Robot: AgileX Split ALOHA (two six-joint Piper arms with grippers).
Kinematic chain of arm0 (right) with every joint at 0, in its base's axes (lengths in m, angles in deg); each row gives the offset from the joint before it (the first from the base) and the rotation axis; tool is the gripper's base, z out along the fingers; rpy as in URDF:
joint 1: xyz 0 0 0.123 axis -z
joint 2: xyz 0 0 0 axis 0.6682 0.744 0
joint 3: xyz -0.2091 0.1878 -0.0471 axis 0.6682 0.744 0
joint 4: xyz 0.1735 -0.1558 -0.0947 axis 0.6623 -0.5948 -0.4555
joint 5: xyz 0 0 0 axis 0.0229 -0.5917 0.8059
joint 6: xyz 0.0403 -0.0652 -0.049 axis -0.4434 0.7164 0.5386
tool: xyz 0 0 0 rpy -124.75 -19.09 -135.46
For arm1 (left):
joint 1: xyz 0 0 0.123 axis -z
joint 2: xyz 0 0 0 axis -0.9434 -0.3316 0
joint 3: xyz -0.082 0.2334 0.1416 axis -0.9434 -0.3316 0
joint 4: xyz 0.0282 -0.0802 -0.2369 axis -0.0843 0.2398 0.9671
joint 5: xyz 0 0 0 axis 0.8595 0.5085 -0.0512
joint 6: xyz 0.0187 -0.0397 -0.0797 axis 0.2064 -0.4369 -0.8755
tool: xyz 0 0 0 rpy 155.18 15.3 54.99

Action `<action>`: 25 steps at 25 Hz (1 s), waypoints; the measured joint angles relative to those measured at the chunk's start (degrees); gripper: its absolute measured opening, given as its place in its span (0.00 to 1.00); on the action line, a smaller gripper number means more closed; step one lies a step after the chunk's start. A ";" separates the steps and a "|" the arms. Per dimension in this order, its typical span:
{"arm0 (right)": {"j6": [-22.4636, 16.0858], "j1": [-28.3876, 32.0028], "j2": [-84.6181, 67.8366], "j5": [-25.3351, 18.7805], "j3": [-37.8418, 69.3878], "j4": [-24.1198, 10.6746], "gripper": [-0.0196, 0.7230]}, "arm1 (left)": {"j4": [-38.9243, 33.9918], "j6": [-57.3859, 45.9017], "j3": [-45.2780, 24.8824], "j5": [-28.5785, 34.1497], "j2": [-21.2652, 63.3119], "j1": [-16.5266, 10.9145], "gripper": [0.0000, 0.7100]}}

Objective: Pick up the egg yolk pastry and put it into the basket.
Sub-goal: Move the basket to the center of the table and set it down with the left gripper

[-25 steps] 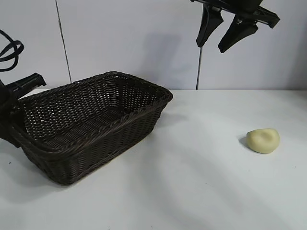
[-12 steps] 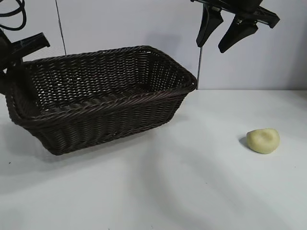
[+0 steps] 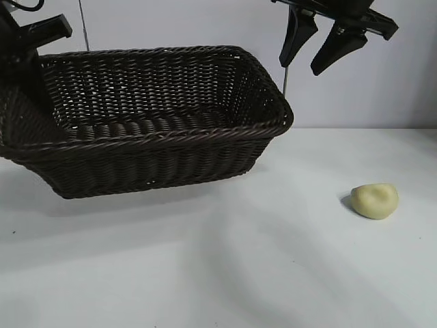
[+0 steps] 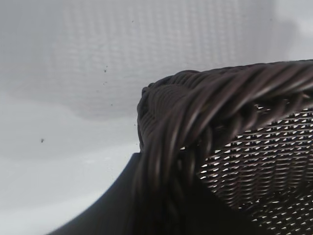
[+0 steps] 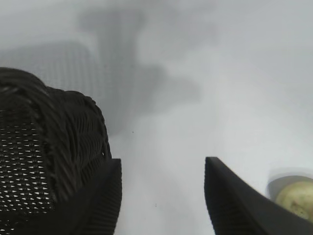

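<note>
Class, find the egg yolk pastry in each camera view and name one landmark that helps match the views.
Exterior view: egg yolk pastry on the white table, lower right, apart from the basket.
Left wrist view: not in it.
Right wrist view: a sliver at the lower right corner.
Shared landmark: the basket's braided rim, visible in all three.

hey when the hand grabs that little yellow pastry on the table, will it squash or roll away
The small pale yellow rounded pastry already shows a shallow dent, so it probably squashes under a firm pinch. It sits on a broad flattish underside on the white table, so rolling looks unlikely.
</note>
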 joint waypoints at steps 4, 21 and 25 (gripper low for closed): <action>0.00 0.00 0.00 0.00 0.00 0.00 0.54 | 0.06 2.60 2.42 4.08 -1.86 0.00 0.15; 0.00 0.00 0.00 0.00 0.00 0.00 0.54 | 5.01 10.08 15.38 9.87 -18.30 0.06 0.15; 0.00 0.00 0.00 0.00 0.00 0.00 0.54 | 5.08 10.73 15.38 8.44 -20.08 0.06 0.15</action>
